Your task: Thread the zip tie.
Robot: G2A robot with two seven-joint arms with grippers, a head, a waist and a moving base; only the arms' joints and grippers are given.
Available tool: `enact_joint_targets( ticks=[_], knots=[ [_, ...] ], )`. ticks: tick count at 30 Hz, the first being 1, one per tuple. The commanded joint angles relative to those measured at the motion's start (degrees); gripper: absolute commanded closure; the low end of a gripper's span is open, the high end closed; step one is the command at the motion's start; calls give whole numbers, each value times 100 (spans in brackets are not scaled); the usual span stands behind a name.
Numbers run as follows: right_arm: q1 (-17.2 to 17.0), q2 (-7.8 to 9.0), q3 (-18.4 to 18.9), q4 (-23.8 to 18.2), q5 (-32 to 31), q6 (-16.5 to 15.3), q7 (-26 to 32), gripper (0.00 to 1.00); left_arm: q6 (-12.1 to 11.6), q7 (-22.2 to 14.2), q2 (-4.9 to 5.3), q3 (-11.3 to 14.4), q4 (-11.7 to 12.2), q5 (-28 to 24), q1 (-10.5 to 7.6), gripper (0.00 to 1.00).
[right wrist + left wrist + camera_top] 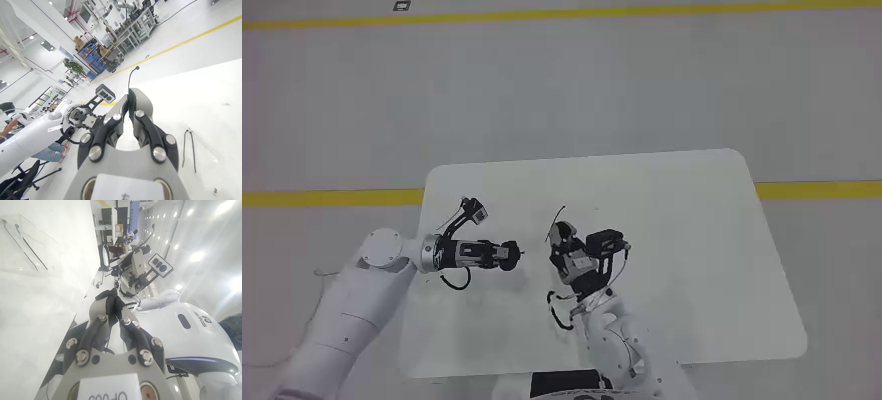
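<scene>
My right gripper (129, 99) is shut on a black zip tie (129, 81). Its strap sticks out past the fingertips and ends in the small head (137, 67). From above, this gripper (562, 238) is over the middle of the white table (692, 250), with the tie (559, 216) pointing away from the robot. My left gripper (112, 297) is shut, and I can make out a small dark thing at the tips of its black pads. In the top view it (514, 254) lies just left of the right gripper, pointing at it. The left wrist view shows the right gripper (135, 275) close ahead, the tie (149, 235) curving above it.
Two spare black zip ties (189, 149) lie side by side on the table beside the right gripper. They sit on a clear sheet (47, 272), where the ties (24, 243) show again. The table's right half is bare white surface.
</scene>
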Motion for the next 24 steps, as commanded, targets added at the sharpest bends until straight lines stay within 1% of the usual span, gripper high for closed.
enact_joint_targets(
  ticks=[1, 5, 20, 21, 23, 24],
  knots=[
    [107, 45, -144, 107, 37, 123, -245, 100, 0, 0, 0, 0, 0, 0, 0, 100],
    [275, 147, -383, 210, 249, 404, -484, 100, 0, 0, 0, 0, 0, 0, 0, 100],
    [275, 147, -383, 210, 249, 404, -484, 100, 0, 0, 0, 0, 0, 0, 0, 100],
    [275, 147, -383, 210, 249, 404, -484, 100, 7, 51, -1, 2, 3, 9, 6, 100],
    [275, 147, -383, 210, 249, 404, -484, 100, 0, 407, -13, -8, -21, 11, 74, 100],
    [275, 147, -383, 210, 249, 404, -484, 100, 0, 519, -20, -23, -33, -22, 121, 100]
  ],
)
